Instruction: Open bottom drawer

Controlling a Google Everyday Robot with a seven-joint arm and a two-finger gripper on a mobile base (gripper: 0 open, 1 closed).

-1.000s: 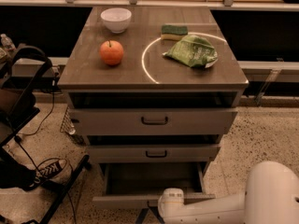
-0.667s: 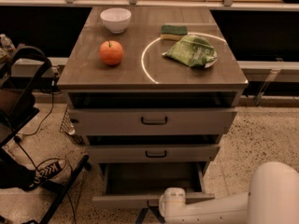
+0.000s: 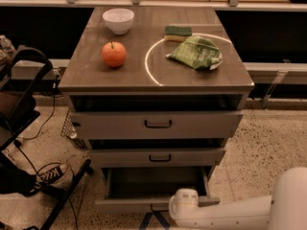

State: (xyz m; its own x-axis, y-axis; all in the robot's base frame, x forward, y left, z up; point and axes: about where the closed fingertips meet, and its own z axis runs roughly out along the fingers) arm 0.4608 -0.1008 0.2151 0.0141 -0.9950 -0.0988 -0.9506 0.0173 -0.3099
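Observation:
The bottom drawer [image 3: 124, 205] is the narrowest of three grey-beige drawers and stands pulled out, its shallow grey tray [image 3: 156, 181] showing. Its handle shows just left of my gripper. My gripper [image 3: 154, 219] is right of the middle of the drawer's front, near the bottom edge of the view. My white arm [image 3: 230, 212] reaches in from the lower right, with its round wrist [image 3: 184, 206] over the drawer front.
The middle drawer [image 3: 158, 157] and the wide top drawer [image 3: 158, 123] stand slightly out. On the cabinet top lie an apple [image 3: 113, 54], a white bowl [image 3: 118, 20], a sponge [image 3: 178, 32] and a green bag [image 3: 196, 52]. A black chair frame [image 3: 24, 80] and a shoe [image 3: 48, 174] are at the left.
My wrist has edged slightly to the right along the drawer front. The bottom drawer stays pulled out about as far as before.

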